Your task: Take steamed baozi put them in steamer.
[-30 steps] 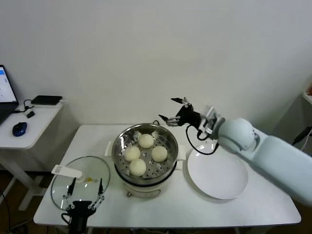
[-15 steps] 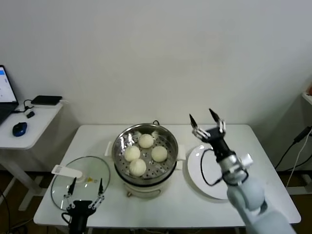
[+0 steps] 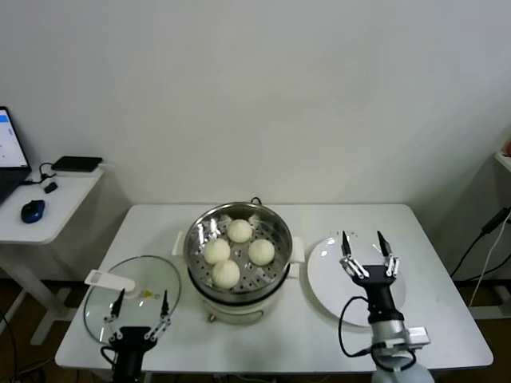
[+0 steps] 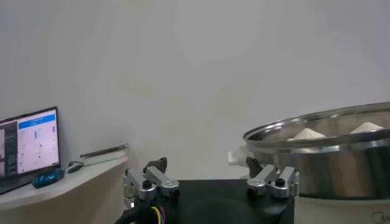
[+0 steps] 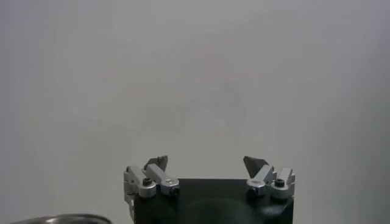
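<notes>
The steamer [image 3: 238, 247], a shiny steel pot on a white base, stands mid-table. Several cream-white baozi [image 3: 239, 230] lie on its perforated tray. My right gripper [image 3: 362, 236] is open and empty. It points about level toward the wall, over the near part of the flat white plate [image 3: 331, 291], to the right of the steamer. My left gripper [image 3: 141, 297] is open and empty at the table's front left, over the near edge of the glass lid [image 3: 136, 281]. In the left wrist view the open gripper [image 4: 206, 164] faces the wall, with the steamer off to the right and baozi tops [image 4: 308, 133] showing above its rim. The right wrist view shows its open gripper [image 5: 206, 162] against the wall.
The glass lid has a white handle [image 3: 110, 280]. A side table at the left holds a laptop, a blue mouse [image 3: 32, 211] and a black device [image 3: 76, 163]. The wall is close behind the table.
My right arm has swung from behind the steamer's right side down to the front right, above the plate. The left gripper and the baozi have not moved.
</notes>
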Available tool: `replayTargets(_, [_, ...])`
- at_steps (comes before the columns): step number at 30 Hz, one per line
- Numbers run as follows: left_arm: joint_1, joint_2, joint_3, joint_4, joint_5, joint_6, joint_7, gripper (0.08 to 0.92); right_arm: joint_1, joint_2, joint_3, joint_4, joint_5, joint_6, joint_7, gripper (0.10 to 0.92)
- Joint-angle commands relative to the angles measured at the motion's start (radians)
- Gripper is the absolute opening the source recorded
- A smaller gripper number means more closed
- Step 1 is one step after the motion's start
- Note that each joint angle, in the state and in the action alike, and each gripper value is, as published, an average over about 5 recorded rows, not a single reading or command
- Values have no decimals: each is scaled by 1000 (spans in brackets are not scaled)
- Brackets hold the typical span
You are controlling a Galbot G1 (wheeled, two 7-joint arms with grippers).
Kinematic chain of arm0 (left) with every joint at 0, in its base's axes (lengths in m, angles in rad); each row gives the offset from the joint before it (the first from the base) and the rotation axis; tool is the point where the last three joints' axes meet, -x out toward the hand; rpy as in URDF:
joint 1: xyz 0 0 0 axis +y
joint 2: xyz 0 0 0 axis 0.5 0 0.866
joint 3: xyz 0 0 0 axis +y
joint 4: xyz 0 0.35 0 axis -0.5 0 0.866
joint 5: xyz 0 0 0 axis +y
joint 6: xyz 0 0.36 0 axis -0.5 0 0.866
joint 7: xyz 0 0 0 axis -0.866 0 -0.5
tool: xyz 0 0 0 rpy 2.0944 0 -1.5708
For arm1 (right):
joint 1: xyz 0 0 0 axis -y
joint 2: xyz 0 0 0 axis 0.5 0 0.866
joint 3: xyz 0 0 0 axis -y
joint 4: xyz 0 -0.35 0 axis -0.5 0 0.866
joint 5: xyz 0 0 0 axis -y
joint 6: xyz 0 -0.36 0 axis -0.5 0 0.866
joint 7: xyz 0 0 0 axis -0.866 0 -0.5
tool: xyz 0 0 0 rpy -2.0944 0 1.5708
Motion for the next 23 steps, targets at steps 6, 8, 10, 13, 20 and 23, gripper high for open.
replayTargets(6, [5,-49,3,-8,-1,1,0,823,-97,68,20,2,-52,56,5,823])
replayTargets(8, [6,-49,2,-9,-1,1,1,823,-99,67,16,2,-53,58,6,823])
replayTargets(10, [6,-49,1,-9,-1,1,1,823,-100,66,15,2,-53,57,6,823])
replayTargets(13, [8,-49,1,-11,-1,-1,1,823,-101,64,14,2,-53,58,5,823])
replayTargets(20, [14,-49,-3,-14,-4,-4,0,823,-106,64,11,2,-52,61,3,823])
replayTargets(23, [16,-49,-4,-15,-5,-5,0,823,-107,64,10,2,-52,62,2,823])
